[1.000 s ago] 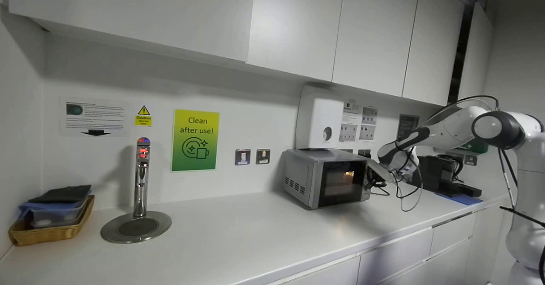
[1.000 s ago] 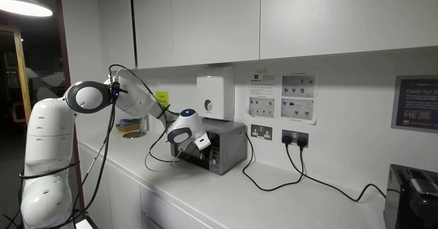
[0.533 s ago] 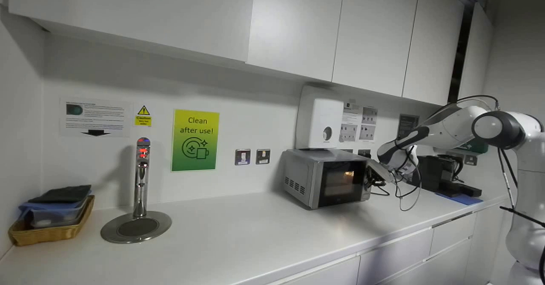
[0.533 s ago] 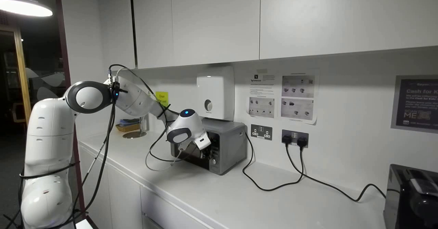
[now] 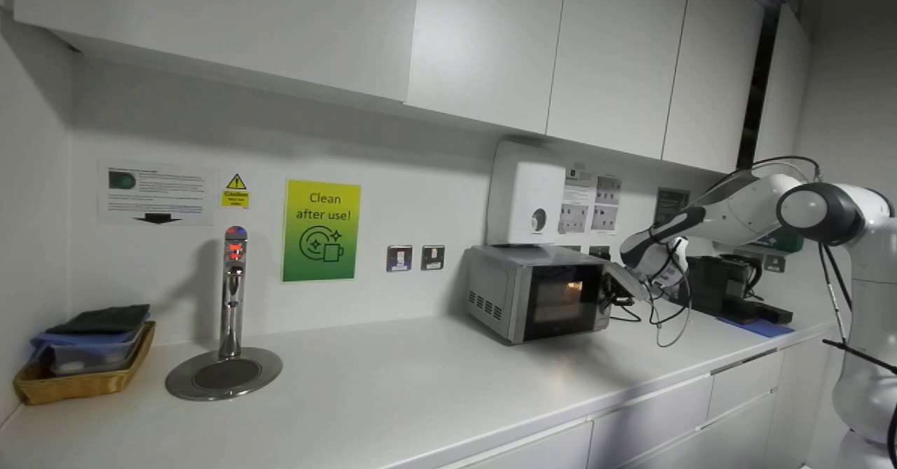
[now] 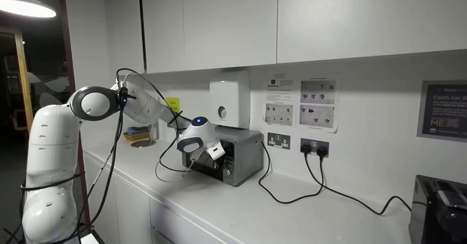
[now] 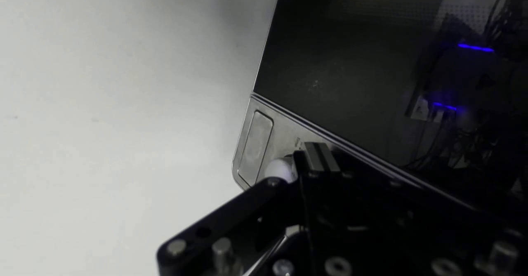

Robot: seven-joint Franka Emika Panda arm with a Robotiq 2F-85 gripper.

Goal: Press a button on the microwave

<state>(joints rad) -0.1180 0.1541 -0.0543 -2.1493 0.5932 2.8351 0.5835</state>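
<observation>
"Gripper (image 7: 321, 157) first: how did it stand?"

"Pressed together: in the wrist view its two fingertips (image 7: 312, 156) lay side by side with a thin dark line between them."

"And the rest, from the left?"

"In an exterior view, a wicker basket (image 5: 77, 387) stood at that end of the white counter (image 5: 392, 378), with a plastic tub (image 5: 84, 360) and folded cloths (image 5: 101, 320) in it. Next came a chrome tap (image 5: 232, 308) on a round metal base (image 5: 265, 376)."

"What was on the wall past the tap?"

"A yellow-and-green poster (image 5: 322, 269) reading 'Clean after use!', then two metal wall plates (image 5: 399, 259)."

"So the microwave (image 5: 522, 301)?"

"It stood on the counter to the right of those plates, under a white wall dispenser (image 5: 510, 195). Its door was closed, and a small warm glow showed in the dark window (image 5: 557, 315)."

"Where was the gripper, then?"

"At the right side of the microwave's front, over the control strip (image 7: 284, 129). Its fingertips were just beside a pale round knob (image 7: 277, 169) and near a flat rectangular button (image 7: 255, 146); whether they touched the strip, I couldn't tell."

"And farther right?"

"The white arm (image 5: 753, 209) stood at the right edge, bent leftward, with a black appliance (image 5: 706, 285) on the counter beyond it."
</observation>
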